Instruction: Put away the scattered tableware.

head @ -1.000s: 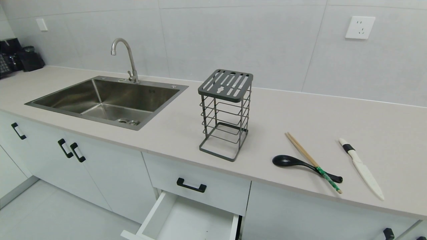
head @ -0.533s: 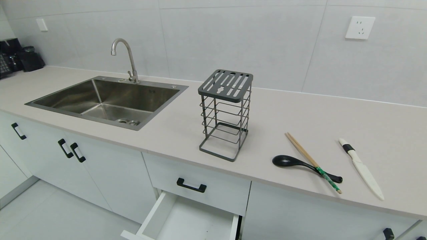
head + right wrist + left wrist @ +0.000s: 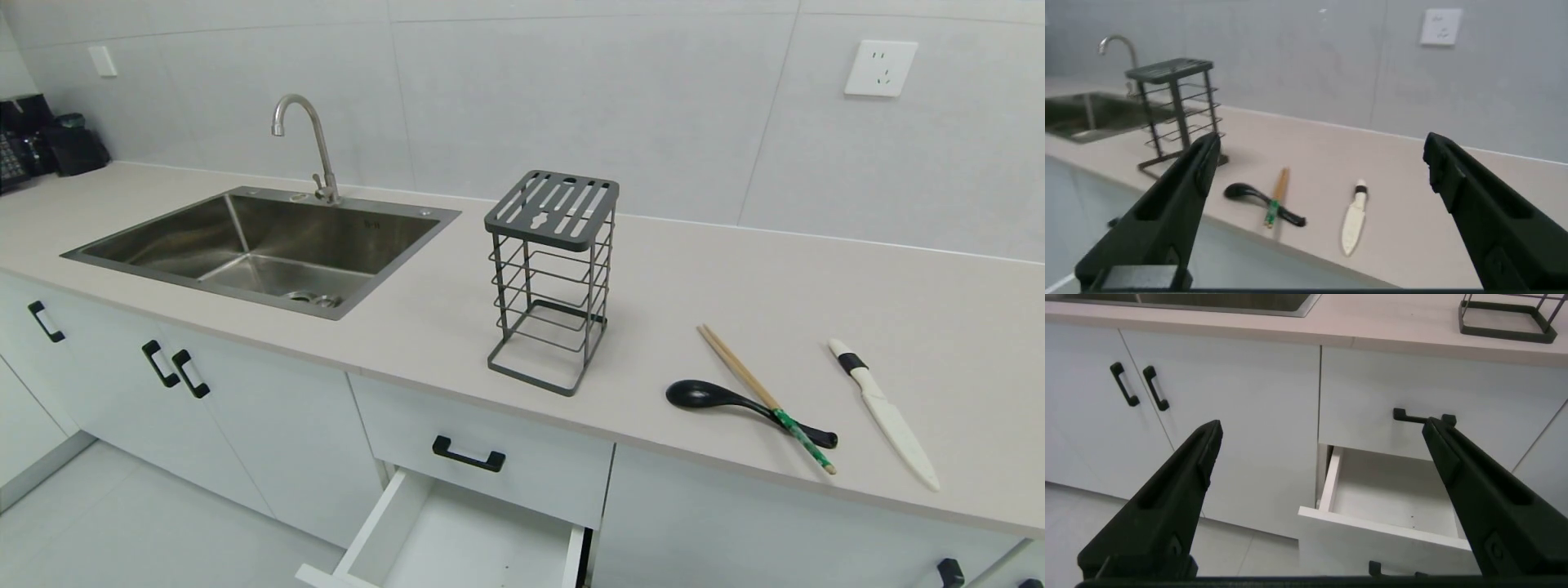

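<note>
The left gripper [image 3: 1321,425] was seen spread wide open with nothing between its fingers, held in front of the cabinets below the counter [image 3: 1388,335]. Past its fingers a white drawer [image 3: 1396,498] was found pulled out under a shut one with a black handle [image 3: 1425,419], and the foot of the rack [image 3: 1503,318] was caught at the counter's edge above. The right gripper [image 3: 1323,139] was likewise seen wide open and unloaded, held off the counter's [image 3: 1413,204] front edge. Framed between its fingers were the spoon [image 3: 1261,198], the chopsticks [image 3: 1277,196] and the knife [image 3: 1355,219], all lying flat, with the rack [image 3: 1176,114] standing upright beyond them towards the tap [image 3: 1118,49]. In the head view the grey wire rack [image 3: 551,278] was placed near the middle of the counter [image 3: 735,278], to the right of the sink [image 3: 261,245] and its tap [image 3: 306,143]. The black spoon [image 3: 739,406] was laid near the front edge to the right of the rack, and the pair of chopsticks [image 3: 763,398] was crossed over its handle. The white knife [image 3: 883,412], black-banded, was laid further right, apart from both. The drawer [image 3: 457,539] was seen open below the rack, and a socket [image 3: 880,68] was set in the wall tiles above the knife.
</note>
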